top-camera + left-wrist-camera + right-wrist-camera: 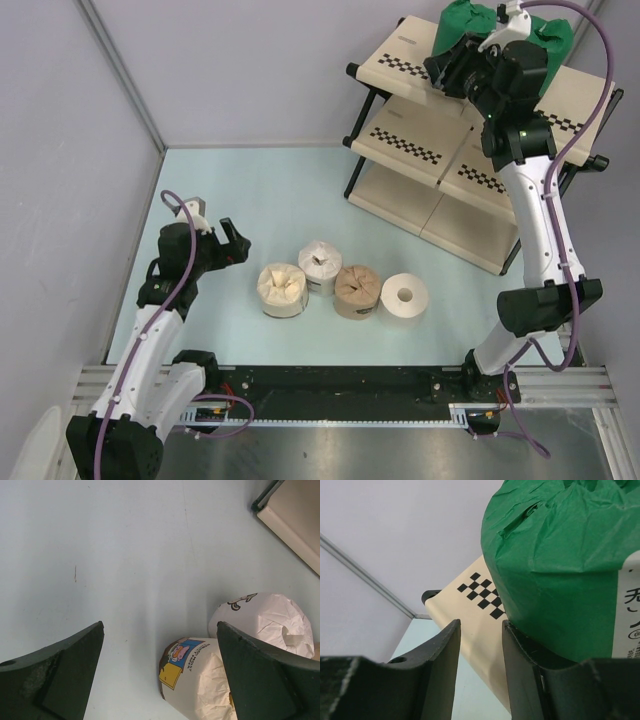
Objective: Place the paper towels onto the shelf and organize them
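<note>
As 2 green rolls (460, 25) top the shelf (398, 58), 4 loose rolls (356, 291) sit nearby.

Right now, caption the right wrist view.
Right gripper, jaws empty, beside a green-wrapped roll on top of the shelf.

My left arm (150, 330) sits low and folded close to its base, the forearm reaching forward and a little inward. My left gripper (234, 244) points out over the table with its two dark fingers (60, 675) spread wide apart. My right arm (535, 215) climbs from its base, bends at the elbow and stretches steeply up and away, the wrist turned toward my left, and my right gripper (447, 72) keeps only a narrow gap between its fingers, the pads not meeting.
</note>
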Controlling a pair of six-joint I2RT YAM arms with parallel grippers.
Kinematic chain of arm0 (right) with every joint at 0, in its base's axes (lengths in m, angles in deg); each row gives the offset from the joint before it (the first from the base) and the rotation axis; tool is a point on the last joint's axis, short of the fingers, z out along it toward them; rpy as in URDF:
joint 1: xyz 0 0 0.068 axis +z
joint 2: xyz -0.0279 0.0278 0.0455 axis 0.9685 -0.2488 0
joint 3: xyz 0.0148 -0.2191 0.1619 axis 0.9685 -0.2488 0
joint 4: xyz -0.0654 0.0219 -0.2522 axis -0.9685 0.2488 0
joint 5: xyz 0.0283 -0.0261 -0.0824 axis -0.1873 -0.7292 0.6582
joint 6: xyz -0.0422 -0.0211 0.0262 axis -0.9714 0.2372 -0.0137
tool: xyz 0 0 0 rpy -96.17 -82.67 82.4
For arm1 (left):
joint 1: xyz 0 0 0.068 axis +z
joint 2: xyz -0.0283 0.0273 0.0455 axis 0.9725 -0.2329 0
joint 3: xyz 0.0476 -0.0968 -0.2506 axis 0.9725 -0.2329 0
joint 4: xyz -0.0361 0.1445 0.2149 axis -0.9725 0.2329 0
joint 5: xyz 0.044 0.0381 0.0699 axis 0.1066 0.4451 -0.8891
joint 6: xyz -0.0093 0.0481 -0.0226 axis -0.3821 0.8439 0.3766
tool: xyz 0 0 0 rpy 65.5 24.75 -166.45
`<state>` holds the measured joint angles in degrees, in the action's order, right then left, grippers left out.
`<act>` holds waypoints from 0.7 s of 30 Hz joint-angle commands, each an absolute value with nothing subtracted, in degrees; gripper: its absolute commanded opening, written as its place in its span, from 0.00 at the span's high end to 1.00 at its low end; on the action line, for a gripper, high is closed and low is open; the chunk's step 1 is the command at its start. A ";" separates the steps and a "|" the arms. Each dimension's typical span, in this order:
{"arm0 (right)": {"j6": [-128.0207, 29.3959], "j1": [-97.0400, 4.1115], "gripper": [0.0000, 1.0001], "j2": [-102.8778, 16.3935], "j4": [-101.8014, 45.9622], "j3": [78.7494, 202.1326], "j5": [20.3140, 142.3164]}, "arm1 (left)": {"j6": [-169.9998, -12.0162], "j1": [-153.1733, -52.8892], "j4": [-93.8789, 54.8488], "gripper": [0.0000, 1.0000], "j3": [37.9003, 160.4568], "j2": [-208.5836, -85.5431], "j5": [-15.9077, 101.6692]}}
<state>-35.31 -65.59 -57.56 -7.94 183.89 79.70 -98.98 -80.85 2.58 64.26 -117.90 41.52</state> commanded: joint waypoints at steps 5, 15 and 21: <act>-36.35 -66.01 0.57 -58.49 -10.23 188.73 82.62 | -99.47 -80.40 1.22 0.00 64.80 -117.45 42.62; -36.88 -66.01 0.57 -58.84 -9.97 188.73 86.05 | -99.47 -80.40 1.22 0.00 64.80 -117.62 42.62; -36.97 -65.84 0.57 -59.28 -10.23 188.91 86.76 | -99.38 -80.40 1.22 0.00 64.80 -117.54 42.62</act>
